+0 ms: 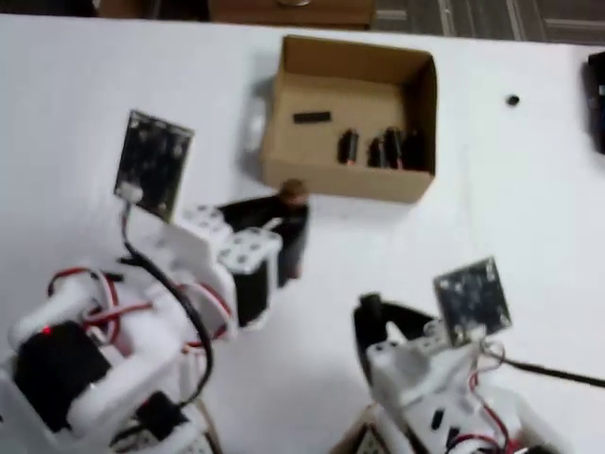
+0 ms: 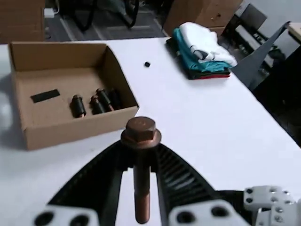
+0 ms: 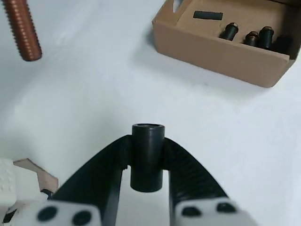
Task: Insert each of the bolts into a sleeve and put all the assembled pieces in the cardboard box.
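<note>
A: Left arm?
B: Held low, just before the cardboard box (image 1: 350,184). Left gripper (image 2: 141,160) clenched on a coppery hex bolt (image 2: 141,136), head up, threaded end hanging free.
A: Right?
B: Nearer the white table's (image 1: 529,218) front edge. Right gripper (image 3: 147,143) pinching a smooth black sleeve (image 3: 147,162), bore upward, apart from the bolt.
A: Around?
B: Inside the box, several assembled pieces (image 1: 378,148) side by side, plus a flat black strip (image 1: 312,117). Beyond, a small black bit (image 1: 511,99) and folded clothes (image 2: 202,52).
</note>
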Robot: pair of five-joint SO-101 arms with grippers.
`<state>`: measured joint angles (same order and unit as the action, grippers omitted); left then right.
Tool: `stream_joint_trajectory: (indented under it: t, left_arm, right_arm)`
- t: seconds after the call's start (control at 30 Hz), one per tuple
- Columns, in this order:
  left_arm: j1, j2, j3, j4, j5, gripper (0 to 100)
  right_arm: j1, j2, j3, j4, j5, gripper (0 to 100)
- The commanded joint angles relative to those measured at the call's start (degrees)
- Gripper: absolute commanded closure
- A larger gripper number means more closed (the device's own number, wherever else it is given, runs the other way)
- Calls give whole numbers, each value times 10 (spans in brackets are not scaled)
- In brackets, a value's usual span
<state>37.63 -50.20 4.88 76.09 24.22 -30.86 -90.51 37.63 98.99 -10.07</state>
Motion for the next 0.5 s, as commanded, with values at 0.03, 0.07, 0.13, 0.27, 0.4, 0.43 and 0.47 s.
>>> stream_joint_trajectory:
  t: [0.03, 0.07, 0.13, 0.27, 0.4, 0.43, 0.47]
  left_arm:
    - [18, 24, 17, -73, 17, 978]
    - [23, 28, 22, -91, 39, 978]
    - [43, 40, 33, -127, 70, 978]
    - [63, 67, 48, -158, 73, 977]
    - [77, 82, 58, -177, 76, 977]
    - [81, 84, 60, -177, 76, 977]
    - [84, 84, 65, -177, 76, 977]
  right_arm:
    - [-5, -73, 35, -29, -37, 978]
    - [-5, -89, 46, -36, -40, 978]
    - [-3, -111, 68, -47, -44, 978]
    - [0, -124, 77, -48, -51, 978]
    - [0, -124, 77, -50, -67, 978]
    - [0, -125, 77, -50, -67, 978]
    - [0, -125, 77, -51, -67, 978]
